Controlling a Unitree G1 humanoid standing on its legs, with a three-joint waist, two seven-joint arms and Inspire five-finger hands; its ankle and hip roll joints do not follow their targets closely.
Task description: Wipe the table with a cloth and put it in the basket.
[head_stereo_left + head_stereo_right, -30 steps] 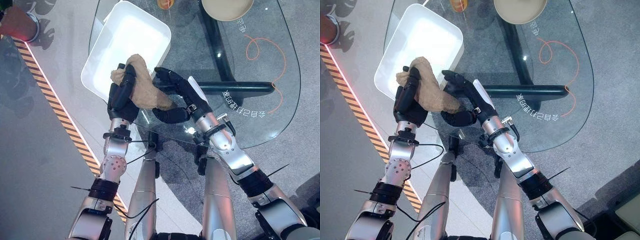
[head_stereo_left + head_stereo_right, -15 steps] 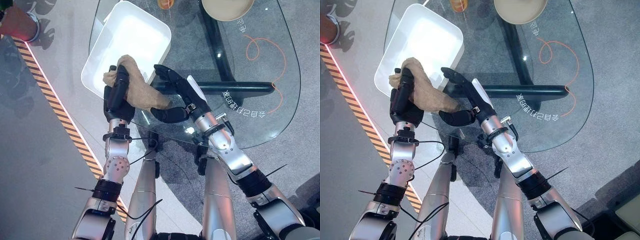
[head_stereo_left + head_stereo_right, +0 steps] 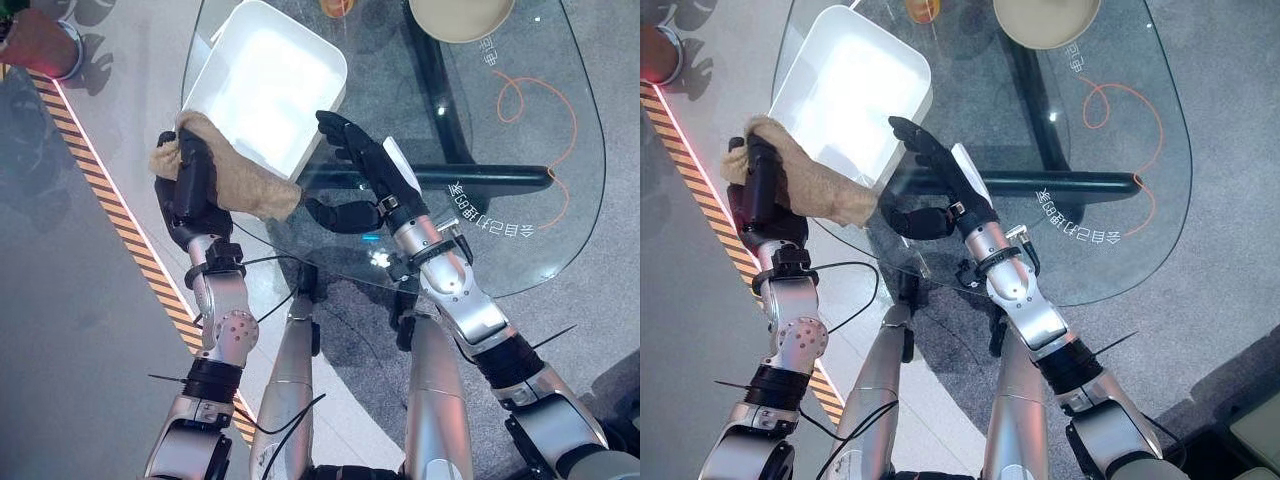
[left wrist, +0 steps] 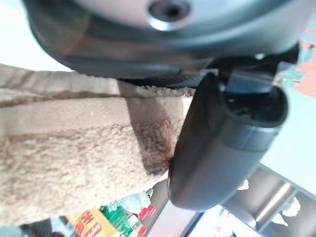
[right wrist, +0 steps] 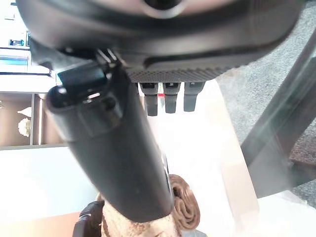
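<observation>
Cloth: tan towel (image 3: pixel 235 175) held in my left hand (image 3: pixel 190 190), which is curled round its bunched end; the free end trails toward the worktop edge, just beside the basket's near wall.

Cloth, close up: in my left wrist view the thumb (image 4: pixel 222 143) presses the terry cloth (image 4: pixel 69 148) against the palm, so I judge the hold firm.

Landmark: white basket (image 3: pixel 265 85), a plain rectangular tub on the near left corner of the glass worktop (image 3: pixel 480 180).

Cloth against basket: mostly outside it, off the basket's near left corner and past the worktop edge; only part of the cloth is over the opening yet.

Long axis: the cloth runs from my left hand toward my right hand, roughly along the basket's near wall and not into it.

Nearer hand: my left, since it already carries the cloth and sits just beside the basket's corner.

Right hand: my right hand (image 3: pixel 365 170) has straight, spread fingers and holds nothing; it hovers over the glass just beside the basket's near right corner, apart from the cloth's trailing end.

Next move, as I judge it: lift the left hand up and over the basket's near wall, so the hanging end clears the rim before I let go.

Risk: the trailing end may catch on the rim and drape outside the basket.
</observation>
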